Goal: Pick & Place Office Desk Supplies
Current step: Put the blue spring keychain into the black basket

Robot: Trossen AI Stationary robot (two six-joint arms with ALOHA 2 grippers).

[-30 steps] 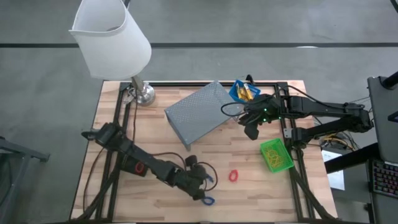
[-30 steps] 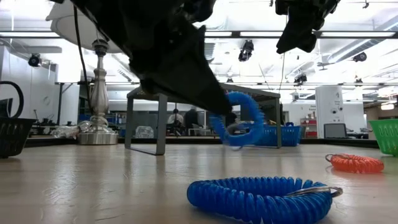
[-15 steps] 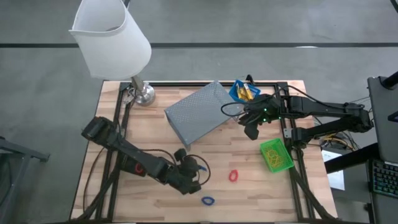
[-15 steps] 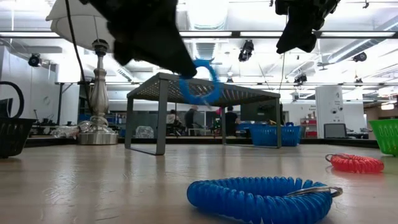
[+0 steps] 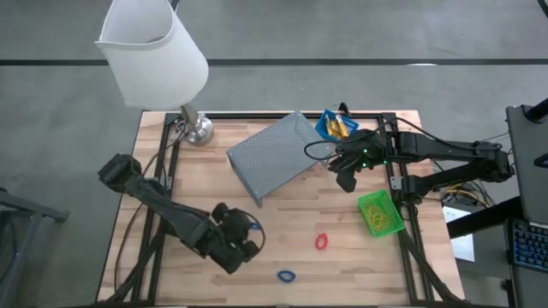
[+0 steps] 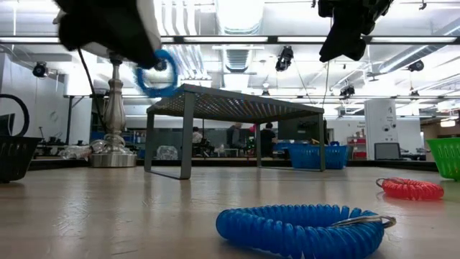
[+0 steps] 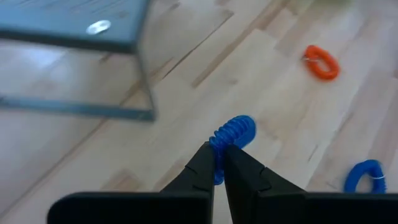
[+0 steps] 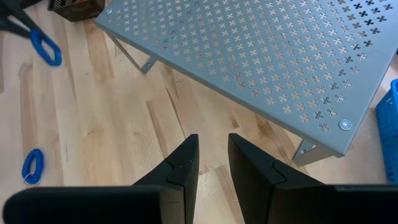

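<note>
The left gripper's (image 7: pixel 219 163) fingers (image 7: pixel 202 168) are pinched on a blue coil loop (image 7: pixel 231 134), held in the air above the wooden table (image 5: pixel 342 248), while the right gripper (image 8: pixel 211 155) hangs with its fingers slightly parted and empty near the perforated metal stand (image 5: pixel 276 154). The loop looks light, springy and soft (a plastic spiral, ribbed), so a nip across one strand should hold it, though it may dangle and sway. Another blue loop (image 5: pixel 286 276) and a red loop (image 5: pixel 322 242) lie on the boards, with the green bin (image 5: pixel 379 213) just beyond.
</note>
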